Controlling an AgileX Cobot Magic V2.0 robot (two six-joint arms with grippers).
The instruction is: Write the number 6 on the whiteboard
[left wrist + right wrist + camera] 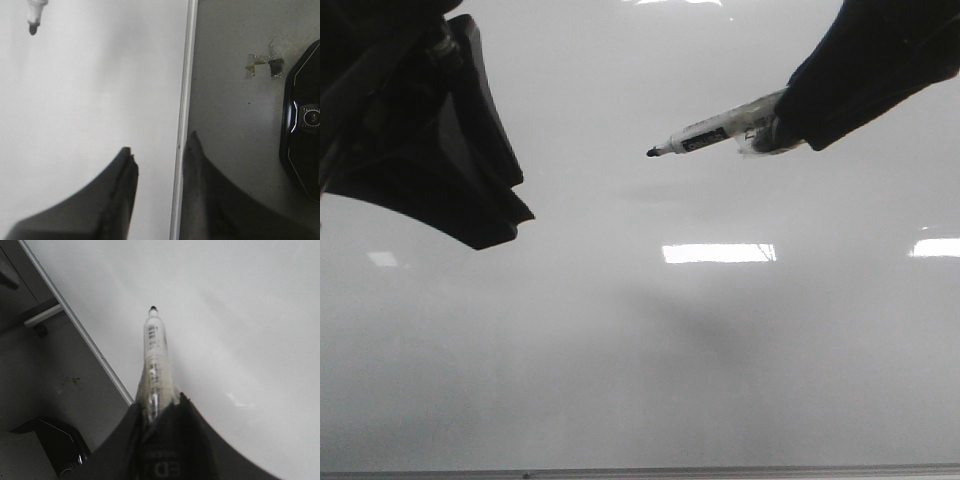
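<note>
Presently, right fingers [159, 412]: clamped on marker [715, 131].
Marker tip: held above whiteboard [720, 350]; contact cannot be told.
Left fingers [157, 150]: apart, straddling the whiteboard's frame edge [183, 125].

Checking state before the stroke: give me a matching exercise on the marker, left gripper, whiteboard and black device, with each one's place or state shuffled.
1. marker
2. left gripper
3. whiteboard
4. black device

a. blank, no digit seen
b. lying off the board, past its frame
c. open, straddling the board's frame
d. clamped in the right gripper, uncapped

Pairs: 1-d, 2-c, 3-a, 4-b
</note>
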